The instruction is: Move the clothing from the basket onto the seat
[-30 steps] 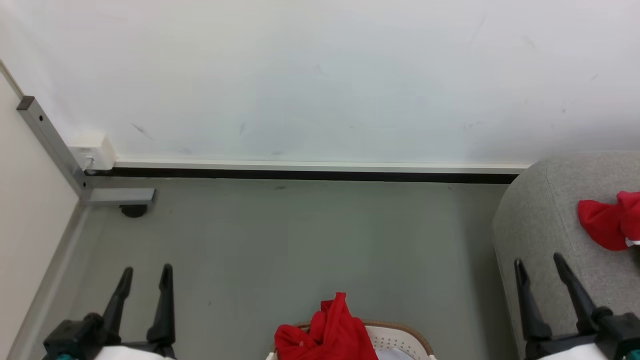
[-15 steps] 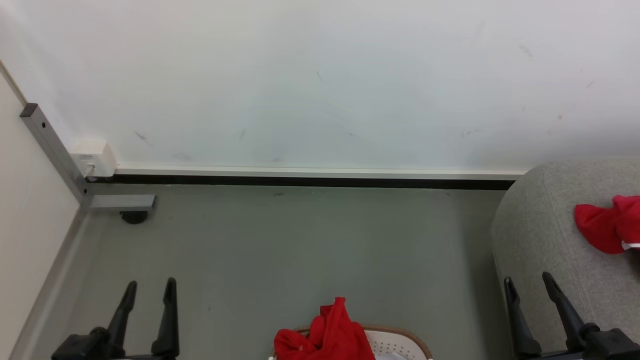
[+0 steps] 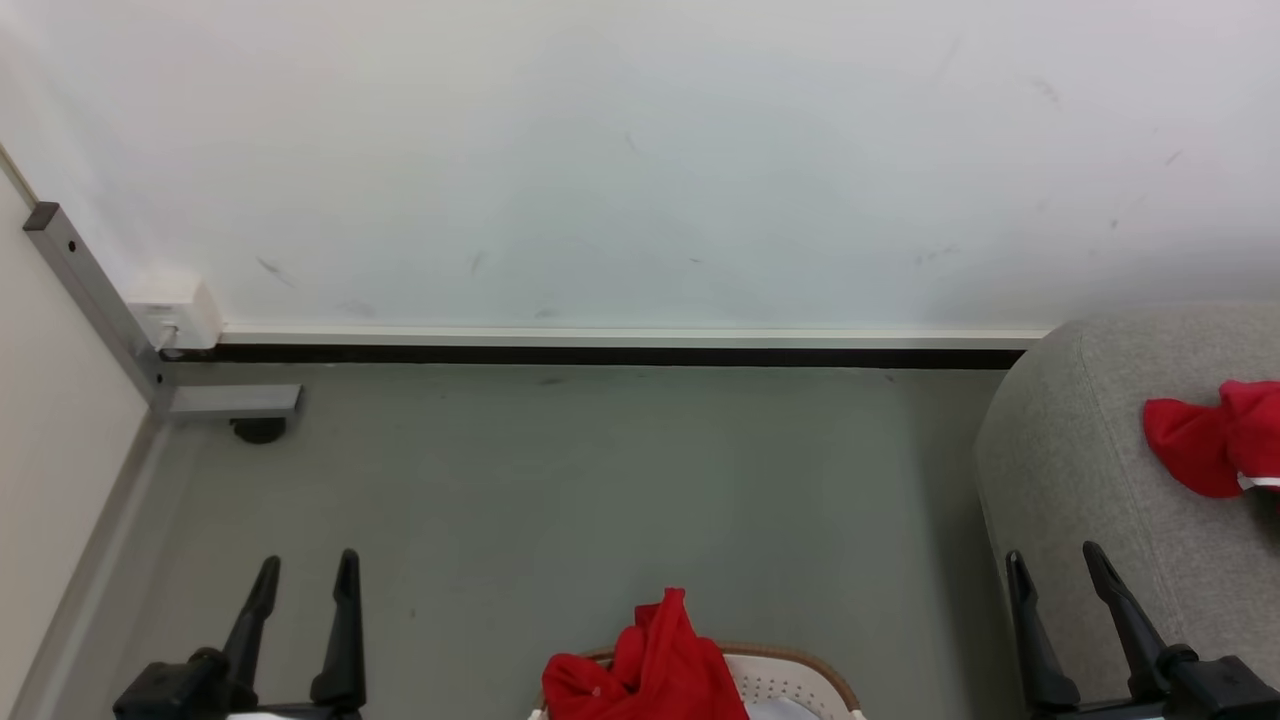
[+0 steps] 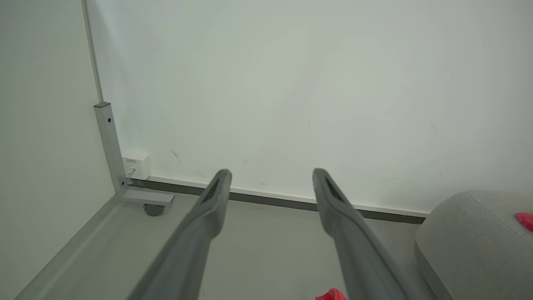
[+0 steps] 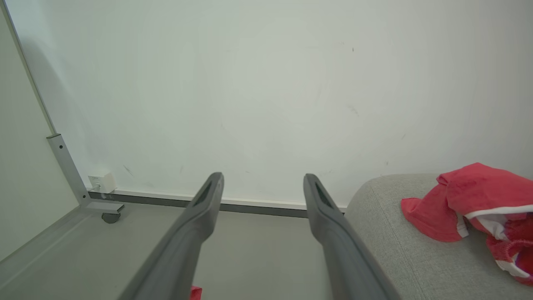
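Left end effector [image 3: 308, 562], left of the oval cream-white perforated plastic basket [image 3: 800, 665]: fingers apart, empty. Bright red fabric garment [image 3: 650, 670] heaped in basket. Right of basket: right end effector [image 3: 1053, 555], fingers apart, empty, near large light grey fabric sofa [image 3: 1080, 450] carrying second red garment [image 3: 1195, 445].

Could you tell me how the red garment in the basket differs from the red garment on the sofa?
The basket garment peaks above the basket rim, showing plain red; the sofa garment lies low on the sofa, showing white striped trim. Both are bright red soft fabric.
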You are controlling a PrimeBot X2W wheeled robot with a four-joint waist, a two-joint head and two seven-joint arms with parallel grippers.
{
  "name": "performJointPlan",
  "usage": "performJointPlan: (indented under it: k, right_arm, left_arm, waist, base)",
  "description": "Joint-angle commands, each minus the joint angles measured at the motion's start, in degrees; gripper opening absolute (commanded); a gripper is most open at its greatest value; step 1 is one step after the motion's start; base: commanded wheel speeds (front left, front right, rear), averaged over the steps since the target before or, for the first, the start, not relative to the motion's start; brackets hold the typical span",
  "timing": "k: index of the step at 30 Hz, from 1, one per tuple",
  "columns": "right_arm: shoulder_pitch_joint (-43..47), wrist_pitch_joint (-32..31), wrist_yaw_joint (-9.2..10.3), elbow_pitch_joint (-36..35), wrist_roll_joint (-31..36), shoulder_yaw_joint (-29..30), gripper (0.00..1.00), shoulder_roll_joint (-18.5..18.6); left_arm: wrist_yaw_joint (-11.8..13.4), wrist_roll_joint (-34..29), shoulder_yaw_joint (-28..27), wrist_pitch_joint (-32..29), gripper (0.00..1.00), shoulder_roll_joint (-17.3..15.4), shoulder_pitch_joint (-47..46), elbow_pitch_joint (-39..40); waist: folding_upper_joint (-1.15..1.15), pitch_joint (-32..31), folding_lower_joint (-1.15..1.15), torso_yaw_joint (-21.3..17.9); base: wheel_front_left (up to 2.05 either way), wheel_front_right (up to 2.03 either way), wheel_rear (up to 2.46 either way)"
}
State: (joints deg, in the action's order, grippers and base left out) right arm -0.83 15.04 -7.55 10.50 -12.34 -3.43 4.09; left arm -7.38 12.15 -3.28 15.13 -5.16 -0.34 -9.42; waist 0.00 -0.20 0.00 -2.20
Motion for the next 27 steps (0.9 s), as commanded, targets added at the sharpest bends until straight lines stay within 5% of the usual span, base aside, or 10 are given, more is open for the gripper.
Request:
performJointPlan:
  k: [1,13,27]
  right_arm:
    - [0.1,0.2,0.12,-0.3,0.5,0.2,1.00,0.1]
    - [-2.8,0.2,0.13,-1.2,1.2,3.4,1.00,1.2]
    - [-7.0,0.1,0.13,-2.7,-2.9,7.7,1.00,0.0]
  left_arm:
    - [-0.1,-0.3,0.0,0.0,1.00,0.0,-0.6,-0.2]
    - [-0.1,1.8,7.1,0.0,1.00,-3.2,-5.0,-2.9]
    - [-0.1,6.7,20.8,0.0,1.00,-10.0,-15.3,-15.8]
  waist:
    - [0.00,0.1,0.00,-0.2]
    - [0.00,5.8,0.00,-3.9]
    - [0.00,15.7,0.00,-9.4]
  base:
    - [0.00,0.00,0.00]
    - [0.00,0.00,0.00]
    - [0.00,0.00,0.00]
